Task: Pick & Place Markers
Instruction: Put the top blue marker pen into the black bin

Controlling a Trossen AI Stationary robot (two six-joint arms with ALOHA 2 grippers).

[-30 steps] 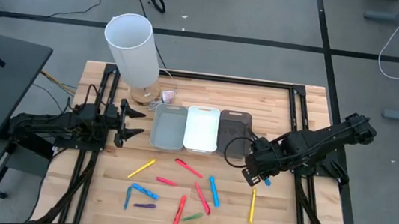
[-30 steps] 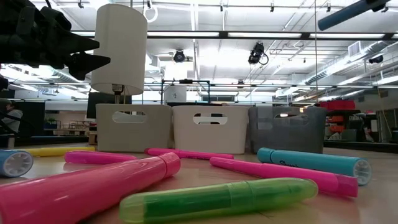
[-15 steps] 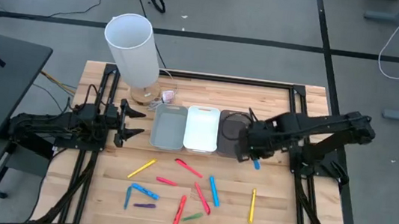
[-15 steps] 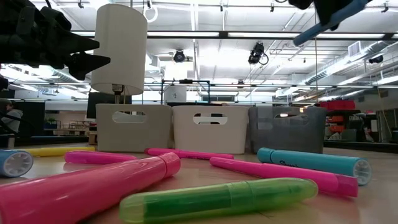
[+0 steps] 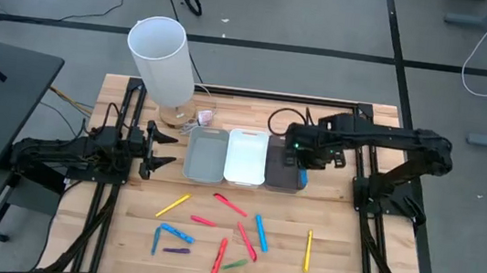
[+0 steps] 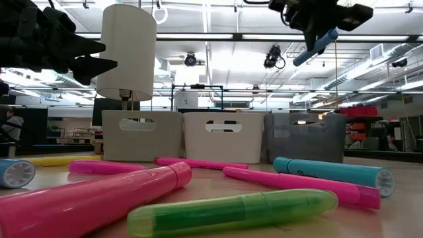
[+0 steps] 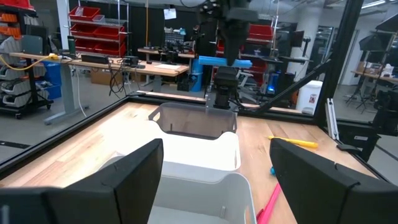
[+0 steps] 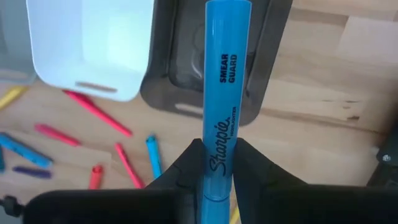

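Right claw (image 5: 300, 164) grips a blue marker (image 8: 221, 93) above the dark bin (image 5: 277, 179); left claw (image 5: 165, 148) gapes.

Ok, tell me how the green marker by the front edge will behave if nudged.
The green marker looks like a smooth round tube lying flat, so it would likely roll. It seems rigid, probably light. Its glossy shell may be slippery.

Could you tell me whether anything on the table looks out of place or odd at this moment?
Nothing looks damaged or spilled. The loose markers lie scattered at mixed angles on the wooden table, as expected mid-task. The right gripper holds a blue marker above the dark bin; the white bin looks empty.
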